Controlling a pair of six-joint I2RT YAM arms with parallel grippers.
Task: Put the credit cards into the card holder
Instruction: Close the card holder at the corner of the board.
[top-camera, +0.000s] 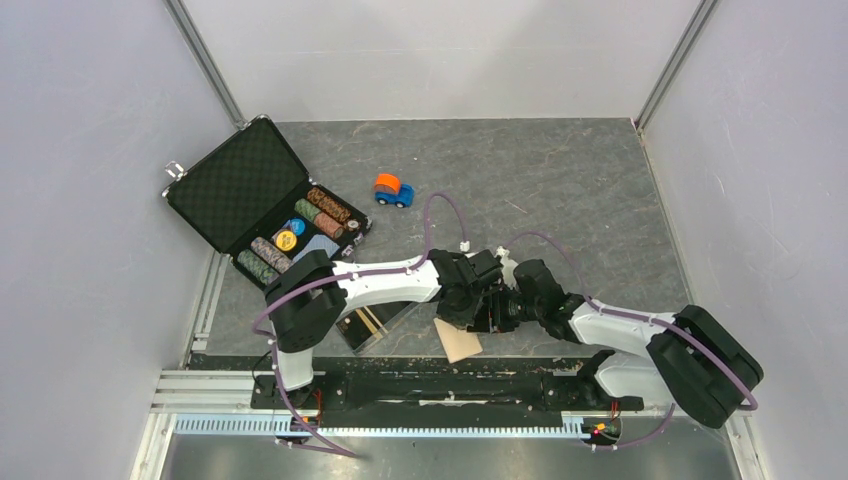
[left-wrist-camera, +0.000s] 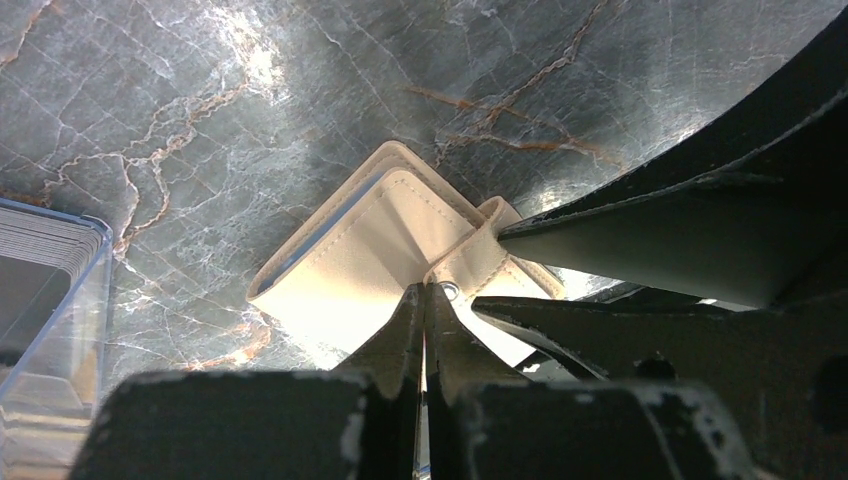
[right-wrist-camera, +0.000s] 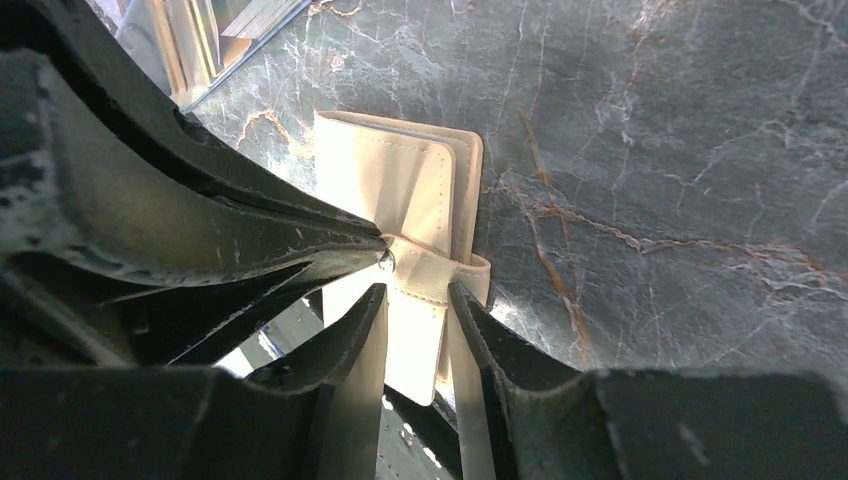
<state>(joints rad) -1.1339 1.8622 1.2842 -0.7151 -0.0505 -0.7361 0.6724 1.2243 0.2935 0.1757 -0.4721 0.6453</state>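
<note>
Beige, one card holder (left-wrist-camera: 350, 260): left end effector (left-wrist-camera: 425, 298) pinches its tab (right-wrist-camera: 440, 272), right end effector (right-wrist-camera: 415, 300) straddles it, spread.

One card holder (top-camera: 460, 343), one toy car (top-camera: 393, 190), one chip case (top-camera: 240, 185)

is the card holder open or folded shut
Folded shut: the card holder's covers lie stacked flat, its tab wrapped over the edge. Whether the snap is fastened, cannot tell.

Bright even overhead light, white glare on the table (left-wrist-camera: 250, 60), card holder (left-wrist-camera: 350, 270) overexposed, foreground dark, softly blurred
</note>
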